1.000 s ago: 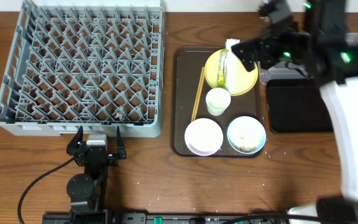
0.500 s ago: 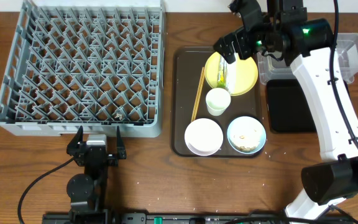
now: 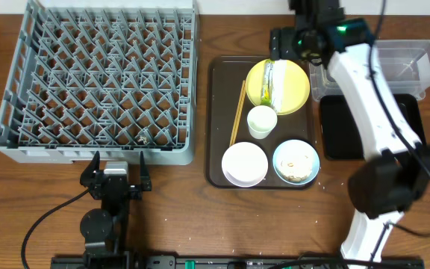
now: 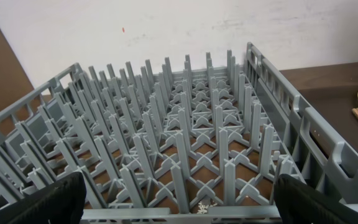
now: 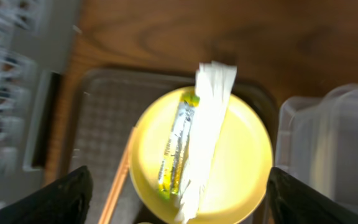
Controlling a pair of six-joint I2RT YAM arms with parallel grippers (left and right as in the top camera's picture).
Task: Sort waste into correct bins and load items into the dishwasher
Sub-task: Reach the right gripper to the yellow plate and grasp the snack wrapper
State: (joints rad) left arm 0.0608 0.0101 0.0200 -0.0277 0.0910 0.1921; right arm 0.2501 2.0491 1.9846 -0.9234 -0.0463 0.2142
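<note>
On yellow plate (image 5: 241,168), slim green-and-yellow wrapper (image 5: 178,143)

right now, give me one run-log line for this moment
right gripper open near far edge of yellow plate | wrapper and paper strip on plate | left gripper open by dish rack | rack unloaded

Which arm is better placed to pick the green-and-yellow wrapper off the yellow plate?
Right. The right gripper hovers at the far edge of the yellow plate, jaws open, with the wrapper directly below its camera. The left gripper sits by the rack, far from the plate.
</note>
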